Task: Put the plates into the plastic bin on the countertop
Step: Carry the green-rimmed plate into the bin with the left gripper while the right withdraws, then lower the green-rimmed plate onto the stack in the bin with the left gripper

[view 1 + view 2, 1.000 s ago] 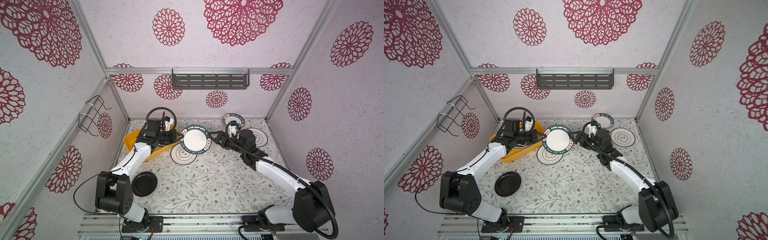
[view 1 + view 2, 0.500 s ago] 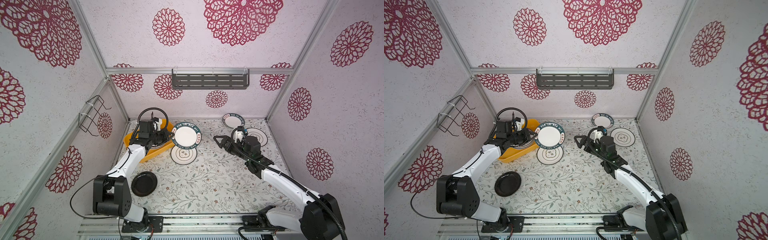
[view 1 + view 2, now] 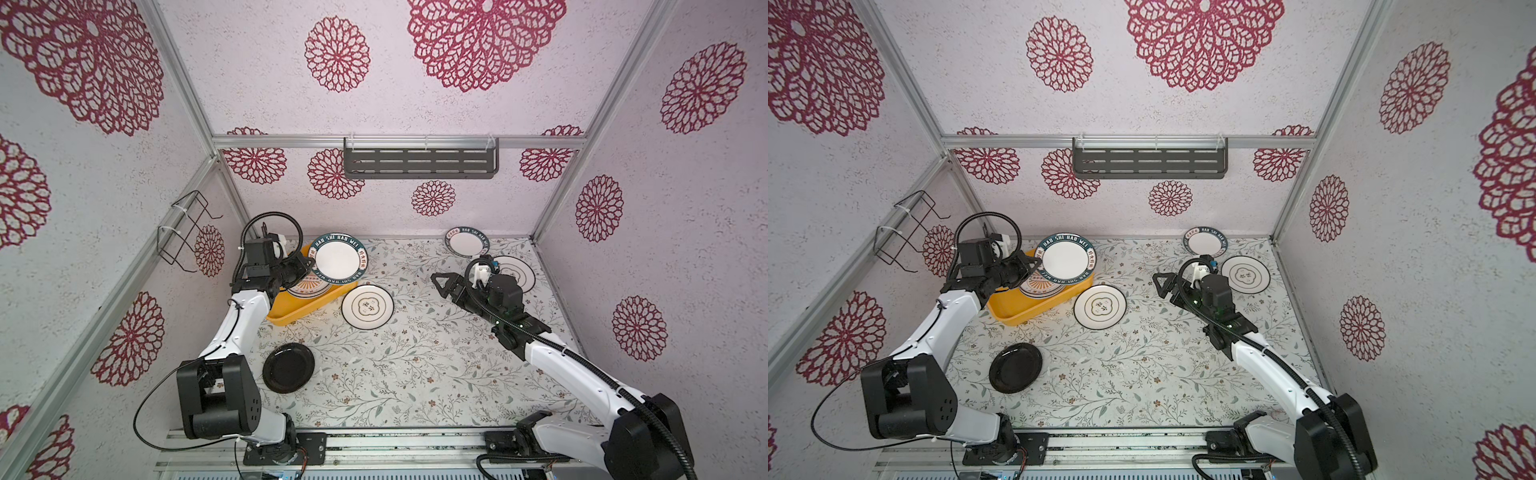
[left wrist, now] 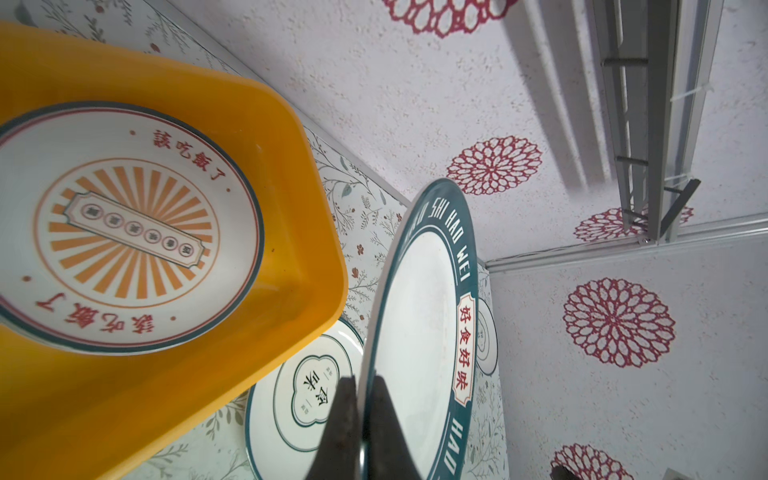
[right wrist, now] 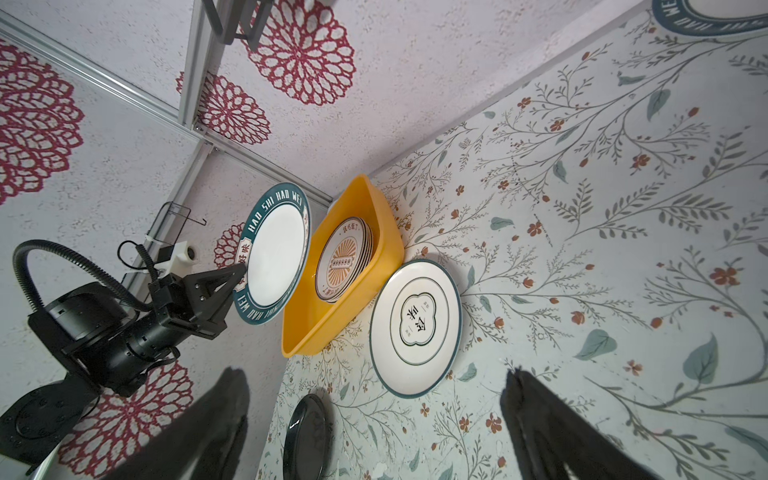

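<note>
My left gripper (image 4: 363, 380) is shut on the rim of a teal-rimmed plate (image 3: 338, 261), holding it tilted in the air over the far end of the yellow plastic bin (image 3: 307, 311). Inside the bin lies a stack of sunburst plates (image 4: 124, 224). A flower-outline plate (image 3: 367, 306) lies flat on the countertop (image 3: 415, 365) just right of the bin. My right gripper (image 3: 440, 286) hangs open and empty to the right of that plate. The small black plate (image 3: 288, 368) rests near the left arm's base.
At the back right lie a second teal-rimmed plate (image 3: 466, 242) and another flower-outline plate (image 3: 513, 272), the latter partly behind my right wrist. A grey slotted shelf (image 3: 419, 163) hangs on the back wall and a wire rack (image 3: 183, 232) on the left wall.
My left gripper has carried the teal-rimmed plate left and back from the middle to above the bin. The right gripper, still open, has drawn back to the right, away from the plate.
</note>
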Motion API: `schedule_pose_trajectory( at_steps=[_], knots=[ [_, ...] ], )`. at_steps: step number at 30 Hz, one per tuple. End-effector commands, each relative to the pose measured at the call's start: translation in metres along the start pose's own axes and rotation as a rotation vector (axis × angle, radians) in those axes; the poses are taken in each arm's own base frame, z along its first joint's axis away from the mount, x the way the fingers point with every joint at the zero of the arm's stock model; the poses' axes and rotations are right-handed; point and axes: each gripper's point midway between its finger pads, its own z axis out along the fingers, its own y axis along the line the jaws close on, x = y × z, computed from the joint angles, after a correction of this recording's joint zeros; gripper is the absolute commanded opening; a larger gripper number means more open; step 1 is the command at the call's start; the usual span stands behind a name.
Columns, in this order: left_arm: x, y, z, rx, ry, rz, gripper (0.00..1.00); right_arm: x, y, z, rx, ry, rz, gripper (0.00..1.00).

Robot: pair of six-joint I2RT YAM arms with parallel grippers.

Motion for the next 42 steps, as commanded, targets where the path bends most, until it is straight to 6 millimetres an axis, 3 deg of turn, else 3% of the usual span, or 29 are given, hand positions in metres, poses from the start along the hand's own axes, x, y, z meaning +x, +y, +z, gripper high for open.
schedule_pose_trajectory(
  at_steps=[1,8,19,36,42],
  knots=[
    [-0.026,0.003,-0.012,0.013,-0.091,-0.007,0.01,-0.015,0.012,0.004,-0.019,-0.037,-0.028,0.99],
    [-0.045,0.048,-0.007,-0.063,-0.144,-0.089,0.01,-0.013,0.008,0.019,-0.011,-0.013,-0.017,0.99],
    [-0.048,0.103,0.019,-0.112,-0.139,-0.21,0.0,-0.008,0.001,0.028,0.002,0.001,0.012,0.99],
    [-0.05,0.147,0.064,-0.156,-0.111,-0.289,0.0,-0.011,-0.005,0.014,0.062,-0.027,0.011,0.99],
    [-0.05,0.158,0.069,-0.181,-0.114,-0.294,0.0,-0.012,-0.01,0.007,0.087,-0.051,0.021,0.99]
  ],
)
